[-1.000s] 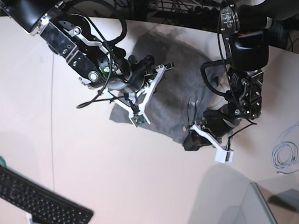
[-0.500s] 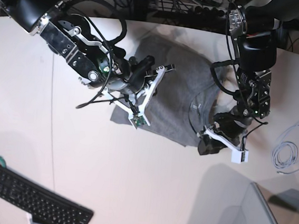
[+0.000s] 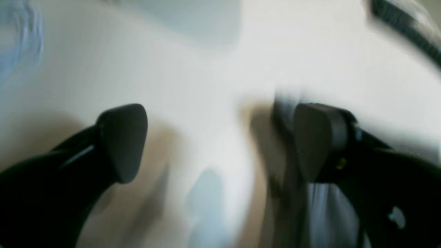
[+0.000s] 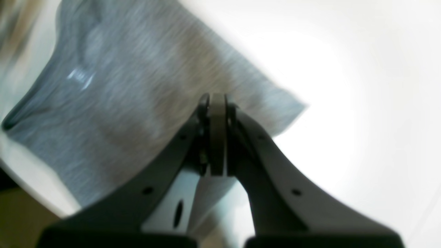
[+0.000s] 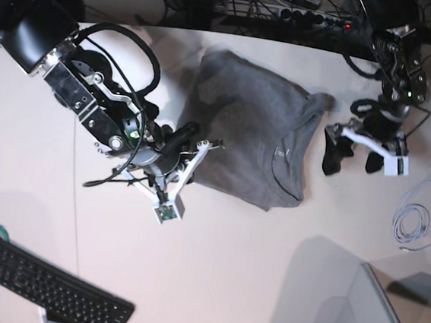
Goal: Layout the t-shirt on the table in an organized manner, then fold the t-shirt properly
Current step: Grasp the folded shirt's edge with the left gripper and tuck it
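Note:
The grey t-shirt lies spread and rumpled on the white table, neckline toward the right. My right gripper is at the shirt's lower-left edge. In the right wrist view this gripper is shut, its tips above the t-shirt near a corner, cloth showing beneath the fingers. My left gripper hangs open over bare table just right of the shirt, apart from it. In the blurred left wrist view the gripper has its fingers spread wide, with nothing between them.
A black keyboard lies at the front left. A coiled white cable sits at the right edge. A grey panel covers the front right corner. A thin dark seam runs down the table's left part.
My left gripper opened, let go of the shirt's right side and moved up and right, off the cloth. The right arm shifted down and left, its gripper still shut.

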Motion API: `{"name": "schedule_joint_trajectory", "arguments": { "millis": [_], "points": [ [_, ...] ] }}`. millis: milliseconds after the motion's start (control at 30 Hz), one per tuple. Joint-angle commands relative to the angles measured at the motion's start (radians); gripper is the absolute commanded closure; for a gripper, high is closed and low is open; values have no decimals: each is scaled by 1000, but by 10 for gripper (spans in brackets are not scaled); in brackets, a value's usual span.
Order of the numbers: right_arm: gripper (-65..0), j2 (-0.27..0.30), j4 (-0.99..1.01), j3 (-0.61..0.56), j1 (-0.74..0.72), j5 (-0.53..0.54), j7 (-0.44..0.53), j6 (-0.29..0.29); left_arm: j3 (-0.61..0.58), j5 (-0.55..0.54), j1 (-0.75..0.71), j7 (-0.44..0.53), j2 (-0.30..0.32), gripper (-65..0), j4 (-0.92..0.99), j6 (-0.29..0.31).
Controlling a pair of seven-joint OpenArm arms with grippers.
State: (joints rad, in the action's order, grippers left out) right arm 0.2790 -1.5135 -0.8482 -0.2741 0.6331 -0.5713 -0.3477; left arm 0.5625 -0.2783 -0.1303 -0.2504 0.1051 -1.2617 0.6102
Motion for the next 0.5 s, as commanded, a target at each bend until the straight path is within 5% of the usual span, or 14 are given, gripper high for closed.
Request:
{"name": "schedule_joint_trajectory", "arguments": {
  "millis": [0, 67, 467],
  "points": [
    [0, -5, 4, 4, -23, 6, 18, 6, 4, -22, -13, 29, 34, -650, -26, 32],
    [0, -5, 38, 4, -21, 6, 21, 6, 4, -22, -58, 29, 51, -650, -22, 84],
    [0, -4, -49, -3, 106, 6, 23, 6, 6, -22, -127, 30, 54, -650, -29, 88]
  ]
}}
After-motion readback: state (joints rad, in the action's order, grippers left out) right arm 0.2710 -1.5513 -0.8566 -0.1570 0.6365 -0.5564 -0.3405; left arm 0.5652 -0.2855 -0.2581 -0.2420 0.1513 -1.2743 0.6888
